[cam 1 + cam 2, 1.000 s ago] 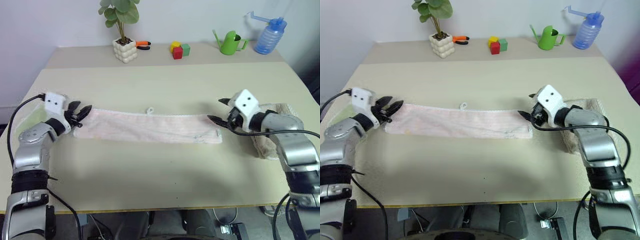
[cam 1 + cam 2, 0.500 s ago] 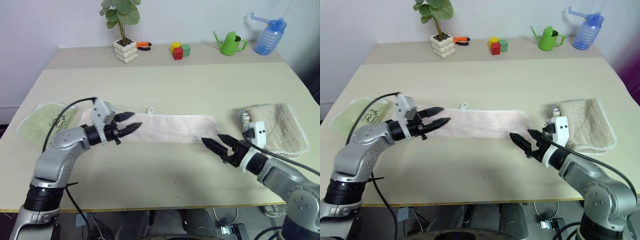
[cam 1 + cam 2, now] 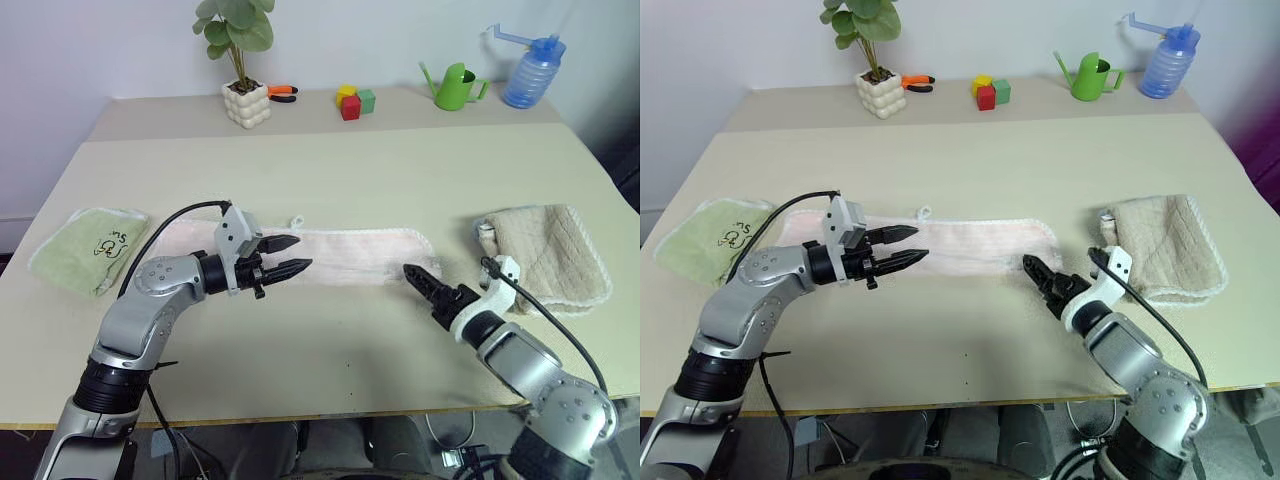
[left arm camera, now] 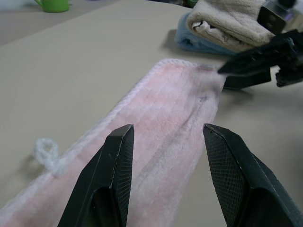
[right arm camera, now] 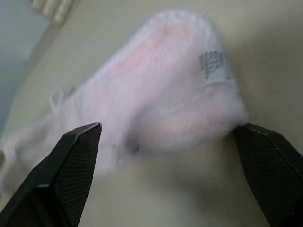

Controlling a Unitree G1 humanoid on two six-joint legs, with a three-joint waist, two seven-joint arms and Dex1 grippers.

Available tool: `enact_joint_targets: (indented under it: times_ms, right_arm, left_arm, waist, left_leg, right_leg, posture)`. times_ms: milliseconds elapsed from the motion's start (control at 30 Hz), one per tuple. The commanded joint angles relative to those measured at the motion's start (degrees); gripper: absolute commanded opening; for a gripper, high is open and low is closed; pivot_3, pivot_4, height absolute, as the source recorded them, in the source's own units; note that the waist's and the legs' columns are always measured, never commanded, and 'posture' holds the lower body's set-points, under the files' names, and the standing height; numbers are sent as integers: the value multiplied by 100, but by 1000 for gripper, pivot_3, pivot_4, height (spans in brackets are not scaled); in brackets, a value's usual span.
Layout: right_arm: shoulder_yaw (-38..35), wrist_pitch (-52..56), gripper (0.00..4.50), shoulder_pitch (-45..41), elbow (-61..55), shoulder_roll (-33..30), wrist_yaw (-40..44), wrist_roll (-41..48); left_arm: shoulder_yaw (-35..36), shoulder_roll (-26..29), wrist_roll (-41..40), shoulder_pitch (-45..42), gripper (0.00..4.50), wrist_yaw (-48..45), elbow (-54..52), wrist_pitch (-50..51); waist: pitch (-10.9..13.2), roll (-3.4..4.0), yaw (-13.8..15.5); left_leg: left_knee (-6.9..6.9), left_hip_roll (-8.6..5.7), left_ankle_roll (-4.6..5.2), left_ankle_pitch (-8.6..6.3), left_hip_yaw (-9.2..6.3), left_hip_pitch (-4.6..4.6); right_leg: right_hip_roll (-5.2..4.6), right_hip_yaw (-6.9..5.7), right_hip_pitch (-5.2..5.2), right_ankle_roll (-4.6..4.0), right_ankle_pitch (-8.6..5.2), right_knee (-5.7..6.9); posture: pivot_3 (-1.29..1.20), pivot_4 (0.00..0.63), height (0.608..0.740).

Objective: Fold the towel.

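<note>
The towel (image 3: 350, 255), a pale pink strip with a whitish edge and a small hanging loop, lies flat across the middle of the table. My left gripper (image 3: 300, 252) hovers open just above the strip's left part, pointing along it to the right, nothing between its fingers (image 4: 118, 161). My right gripper (image 3: 418, 278) sits low at the towel's right end, near its front corner, pointing back at the towel. In the right wrist view its fingers (image 5: 75, 156) stand wide open on either side of the towel's end (image 5: 156, 85) and its white label (image 5: 213, 68).
A light green towel (image 3: 90, 245) lies at the table's left edge and a folded beige waffle towel (image 3: 550, 250) at the right. Along the back stand a potted plant (image 3: 248, 100), orange pliers (image 3: 283, 92), coloured blocks (image 3: 353, 100), a green watering can (image 3: 457, 85) and a blue spray bottle (image 3: 525, 75).
My left gripper swung from the towel's left end inward over the strip. My right gripper left the right end, dropped toward the front edge, rolled over and opened wider. The towel stayed flat.
</note>
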Motion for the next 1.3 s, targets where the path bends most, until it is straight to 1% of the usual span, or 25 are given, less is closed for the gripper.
enact_joint_targets:
  times_ms: [33, 100, 133, 167, 333, 367, 433, 533, 600, 667, 733, 833, 867, 900, 933, 1033, 1067, 1200, 1300]
  right_arm:
    - [-124, -295, 4240, -240, 504, 31, -526, 82]
    - [-61, -420, 3715, -368, 643, -25, -663, 118]
    - [-32, -474, 3109, -419, 678, -56, -715, 165]
    - [2, -523, 2688, -465, 698, -105, -743, 194]
    - [130, -709, 113, -545, 697, -428, -837, 264]
    - [132, -746, 43, -578, 689, -510, -866, 299]
    - [135, -800, 43, -681, 634, -778, -877, 300]
    - [121, -734, 43, -813, 386, -1586, -652, 342]
    - [188, -648, 43, -822, 215, -2296, -251, 370]
    - [331, -678, 43, -861, 133, -2767, 71, 339]
    - [818, -752, 43, -1069, -65, -3243, 565, 145]
    - [1518, -810, 43, -1380, -299, -3563, 1095, 35]
    - [2183, -838, 43, -1589, -428, -3669, 1414, -227]
    - [2694, -877, 43, -1743, -480, -3700, 1631, -462]
    - [3025, -929, 43, -1829, -492, -3720, 1783, -654]
    - [4080, -1159, 43, -2141, -74, -3329, 2028, -1306]
    - [4277, -1228, 43, -2194, 20, -3269, 2104, -1495]
    - [5056, -1583, 43, -2481, 691, -2704, 2396, -2214]
    - [5225, -1647, 43, -2528, 910, -2456, 2594, -2466]
  left_arm:
    - [152, 16, 17, 50, 2323, 54, -110, -113]
    - [158, 21, 50, 120, 2323, 76, -148, -133]
    - [159, 22, 60, 155, 2323, 86, -173, -142]
    - [161, 14, 67, 182, 2323, 108, -194, -146]
    - [169, -4, 94, 253, 2323, 166, -212, -181]
    - [173, -5, 104, 263, 2323, 177, -202, -194]
    - [175, 1, 133, 288, 2323, 188, -179, -232]
    - [190, 58, 225, 344, 2323, 216, -131, -328]
    - [261, 89, 240, 377, 2323, 229, -63, -376]
    - [298, 108, 254, 395, 2323, 227, -6, -417]
    - [313, 126, 299, 399, 2323, 213, 63, -474]
    - [340, 136, 335, 381, 2323, 210, 137, -531]
    - [405, 151, 343, 365, 2323, 238, 192, -543]
    - [450, 162, 354, 357, 2323, 262, 238, -547]
    - [478, 168, 362, 352, 2323, 276, 269, -551]
    - [590, 208, 369, 424, 2323, 337, 289, -570]
    - [602, 214, 373, 436, 2323, 354, 289, -573]
    - [776, 241, 357, 661, 2323, 510, 103, -509]
    - [853, 264, 330, 832, 2323, 605, -63, -458]
  waist:
    - [-1, -2, 0]
    - [-2, 0, -1]
    - [-2, 1, -2]
    - [-2, 1, -2]
    - [-2, 2, 1]
    - [-2, 2, -1]
    - [0, 4, 0]
    - [3, 9, 11]
    - [3, 9, 15]
    - [2, 7, 13]
    - [3, 8, -18]
    - [3, 8, -44]
    - [3, 8, -44]
    - [3, 8, -50]
    - [3, 6, -49]
    - [5, -1, -29]
    - [5, -1, -21]
    - [6, -4, 6]
    - [6, -4, 10]
  left_leg:
    - [0, 0, 0, 0, 0, 1]
    - [0, 0, 0, 0, 0, 3]
    - [0, 0, 0, 0, 0, 3]
    - [-1, 0, 0, 0, 0, 3]
    - [-13, 0, -2, 3, -1, 2]
    - [-15, 0, -3, 3, 0, 2]
    - [-17, 0, -4, 4, -1, 2]
    - [-20, 0, -4, 4, 1, 0]
    - [-23, -1, -3, 4, 0, -1]
    - [-29, 0, -3, 4, 0, -1]
    - [-31, 6, -3, 4, 2, 0]
    - [-32, 33, -3, 4, 28, 1]
    - [-33, 41, -3, 4, 34, 1]
    - [-33, 46, -3, 4, 35, 1]
    - [-32, 50, -4, 4, 40, 1]
    - [-32, 53, -4, 4, 40, -1]
    - [-31, 52, -5, 4, 41, -3]
    - [-27, 48, -13, 9, 45, -6]
    - [-33, 51, -20, 12, 47, -6]
  right_leg:
    - [0, 0, 1, 0, 0, 0]
    - [1, 0, 3, 0, 0, -1]
    - [1, 0, 3, 0, 0, -1]
    - [1, 0, 2, 0, 0, -1]
    - [2, 2, -3, 0, 0, -1]
    - [2, 2, -4, 0, 0, -1]
    - [2, 3, -4, -1, 0, -2]
    - [1, 3, -6, -1, 0, -6]
    - [0, 2, -6, 0, 0, -10]
    - [0, 2, -7, 0, -1, -13]
    - [3, 1, -6, 0, -1, -16]
    - [16, 5, -7, -3, 1, -25]
    - [21, 5, -7, -5, 2, -27]
    - [25, 5, -7, -6, 3, -28]
    - [29, 8, -9, -8, 4, -29]
    - [31, 8, -12, -12, 7, -30]
    - [31, 9, -13, -13, 8, -31]
    - [29, 15, -18, -16, 12, -30]
    - [34, 19, -26, -19, 13, -29]
  posture:
    - [0, 150, 733]
    - [0, 150, 733]
    - [0, 150, 733]
    - [0, 150, 733]
    - [0, 150, 733]
    - [0, 150, 733]
    - [0, 150, 733]
    - [0, 150, 733]
    - [0, 150, 733]
    - [0, 150, 733]
    - [0, 150, 733]
    - [0, 150, 733]
    - [0, 150, 733]
    - [0, 150, 733]
    - [0, 150, 733]
    - [0, 150, 733]
    - [0, 150, 733]
    - [0, 150, 733]
    - [0, 150, 733]
